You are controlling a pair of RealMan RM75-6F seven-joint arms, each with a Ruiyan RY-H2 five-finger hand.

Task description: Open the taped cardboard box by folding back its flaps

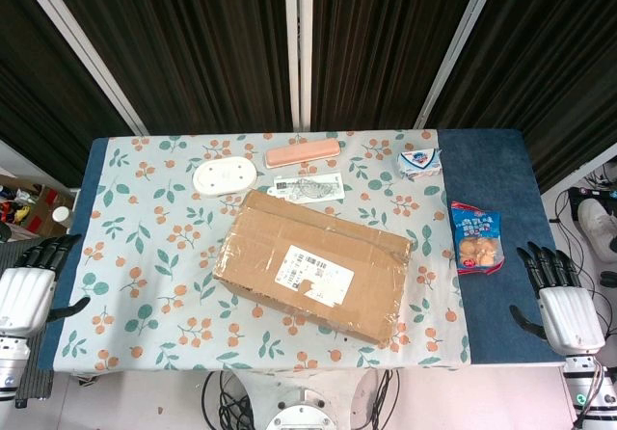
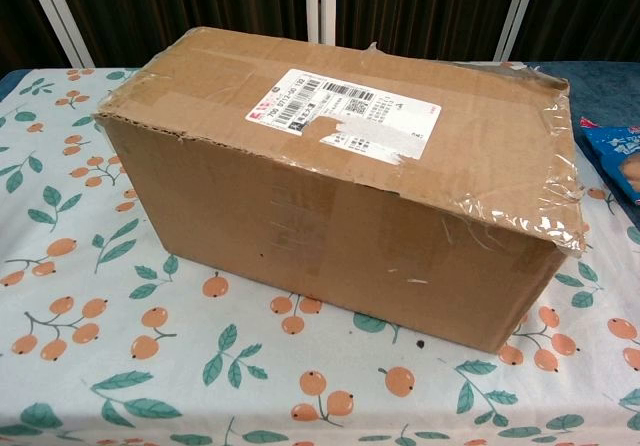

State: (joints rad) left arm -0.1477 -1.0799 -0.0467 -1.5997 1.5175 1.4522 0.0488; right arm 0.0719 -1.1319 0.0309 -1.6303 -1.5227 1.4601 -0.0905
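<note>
Table (image 1: 492, 160) covered by floral cloth (image 1: 135, 256) with orange-fruit print, dark blue surface exposed at right edge. Cardboard box (image 1: 313, 264) lying mid-table, angled, flaps down and taped shut, clear tape along seams and corners; fills most of chest view (image 2: 340, 216). White shipping label (image 1: 313, 273) on top of box, partly torn, grey patch over it in chest view (image 2: 345, 114). Blue snack packet (image 1: 476, 237) on bare table right of box, well apart from it; edge showing in chest view (image 2: 615, 161). White oval dish (image 1: 224, 176) behind box to the left. Pink flat bar-shaped item (image 1: 302, 152) at far edge. Clear wrapper with printing (image 1: 307, 188) just behind box, between pink item and box top edge. Small blue-white carton (image 1: 419, 163) at far right of cloth.

Left hand (image 1: 27, 290) off table's left edge, fingers spread and extended, holding nothing, well apart from box. Right hand (image 1: 561, 300) off right edge near snack packet side, fingers apart and straight, empty. Neither hand seen in chest view.
</note>
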